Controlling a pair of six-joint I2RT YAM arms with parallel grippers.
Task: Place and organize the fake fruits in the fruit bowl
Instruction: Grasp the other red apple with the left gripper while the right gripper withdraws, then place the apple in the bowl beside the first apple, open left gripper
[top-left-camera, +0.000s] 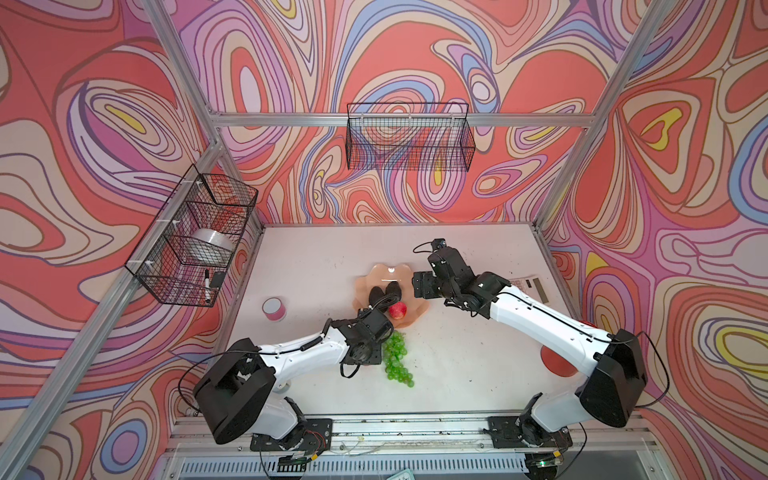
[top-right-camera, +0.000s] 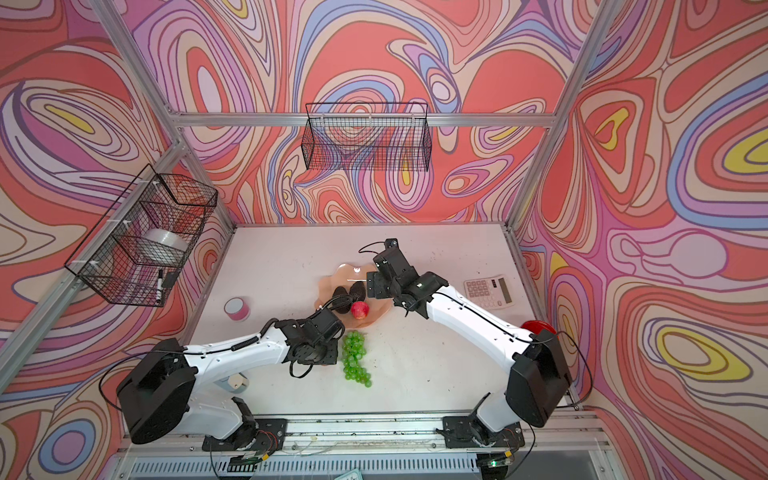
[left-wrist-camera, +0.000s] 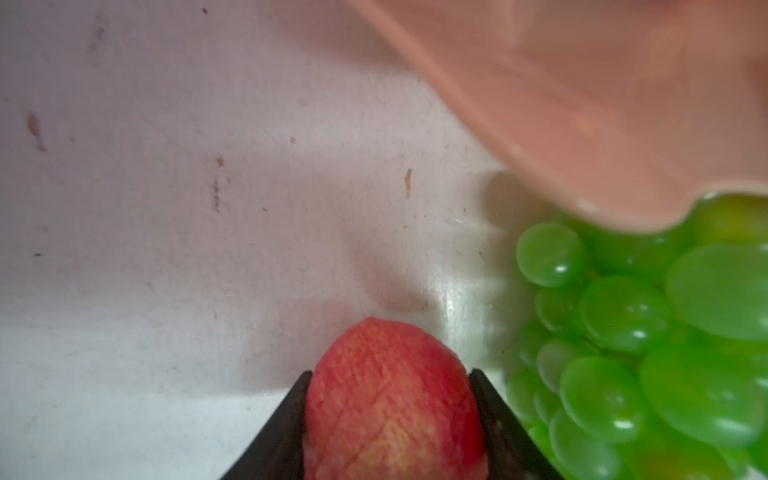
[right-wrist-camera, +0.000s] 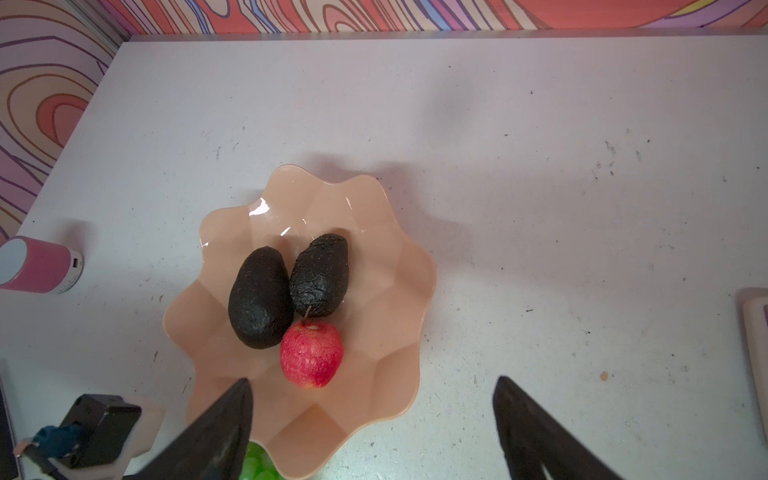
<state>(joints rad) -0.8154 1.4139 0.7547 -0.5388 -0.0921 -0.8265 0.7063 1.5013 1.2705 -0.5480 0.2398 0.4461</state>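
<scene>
**Left gripper (left-wrist-camera: 391, 371) pinching an apple (left-wrist-camera: 390, 419) just beside the bowl (right-wrist-camera: 409, 266)**

You hold it across its round middle. It looks light, hard and smooth, so an off-centre grip could let it squirt out. Your right gripper (right-wrist-camera: 374, 379) hangs over the bowl, fingers spread and empty. Two avocados (right-wrist-camera: 259, 297) and the other apple (right-wrist-camera: 311, 353) lie touching in the bowl. The grapes (top-left-camera: 397, 359), probably limp, lie on the table by the rim; take their thick end.
</scene>
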